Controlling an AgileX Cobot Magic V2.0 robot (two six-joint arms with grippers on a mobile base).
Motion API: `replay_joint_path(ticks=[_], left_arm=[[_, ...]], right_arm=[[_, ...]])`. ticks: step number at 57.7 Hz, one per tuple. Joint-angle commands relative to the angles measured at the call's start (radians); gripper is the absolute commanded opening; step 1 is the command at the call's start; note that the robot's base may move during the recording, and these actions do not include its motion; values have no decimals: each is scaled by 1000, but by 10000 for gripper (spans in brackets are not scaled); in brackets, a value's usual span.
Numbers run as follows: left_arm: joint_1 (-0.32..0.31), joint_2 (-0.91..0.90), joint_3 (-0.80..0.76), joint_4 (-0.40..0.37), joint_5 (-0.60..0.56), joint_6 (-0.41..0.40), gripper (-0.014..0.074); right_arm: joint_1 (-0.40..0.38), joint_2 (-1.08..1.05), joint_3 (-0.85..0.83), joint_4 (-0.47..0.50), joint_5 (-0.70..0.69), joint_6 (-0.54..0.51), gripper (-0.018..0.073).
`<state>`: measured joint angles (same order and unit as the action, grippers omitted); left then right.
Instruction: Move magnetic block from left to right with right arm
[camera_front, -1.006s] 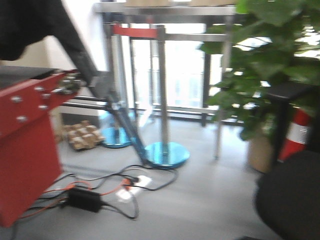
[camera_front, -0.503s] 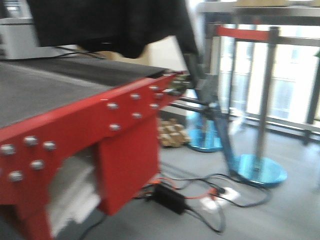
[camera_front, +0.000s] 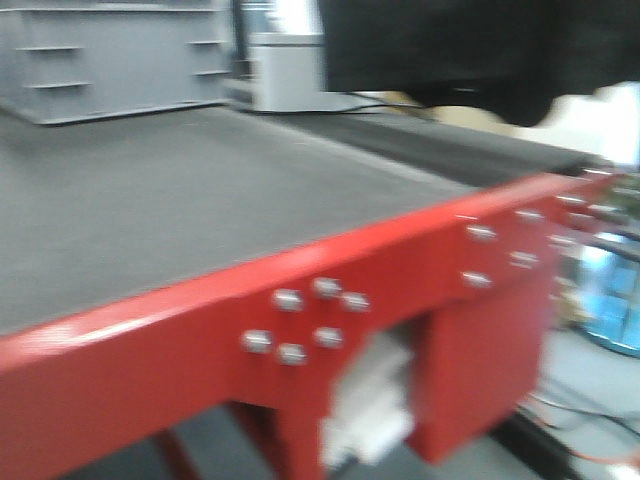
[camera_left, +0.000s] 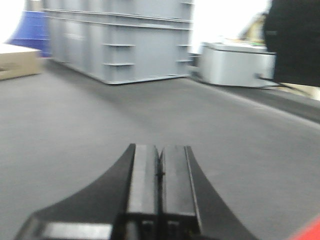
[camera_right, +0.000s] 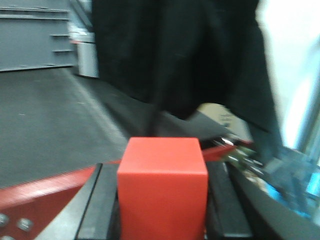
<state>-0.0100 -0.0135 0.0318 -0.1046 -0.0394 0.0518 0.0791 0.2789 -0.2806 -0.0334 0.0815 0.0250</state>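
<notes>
One red magnetic block (camera_right: 162, 187) clamped between both fingers of the right gripper (camera_right: 161, 205); one left gripper (camera_left: 160, 167), jaws pressed together, empty, over the grey table (camera_left: 75, 125).

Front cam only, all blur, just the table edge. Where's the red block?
Observer: Right wrist view has the magnetic block clamped in the right pincer.
Operator: Left arm?
Observer: The left pincer is shut on nothing, above the grey mat.
Operator: Anything near it?
Observer: A cardboard box sits far left on the mat, apart from the pincer.
</notes>
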Motion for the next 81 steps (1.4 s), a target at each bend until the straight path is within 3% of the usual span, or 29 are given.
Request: replay_joint_path(ticks=[1, 81], left_arm=[[-7, -11, 8, -5, -86, 0, -126], [-7, -11, 8, -5, -86, 0, -126]], right_arm=[[-7, 5, -31, -9, -91, -6, 347], [-7, 5, -31, -9, -91, -6, 347]])
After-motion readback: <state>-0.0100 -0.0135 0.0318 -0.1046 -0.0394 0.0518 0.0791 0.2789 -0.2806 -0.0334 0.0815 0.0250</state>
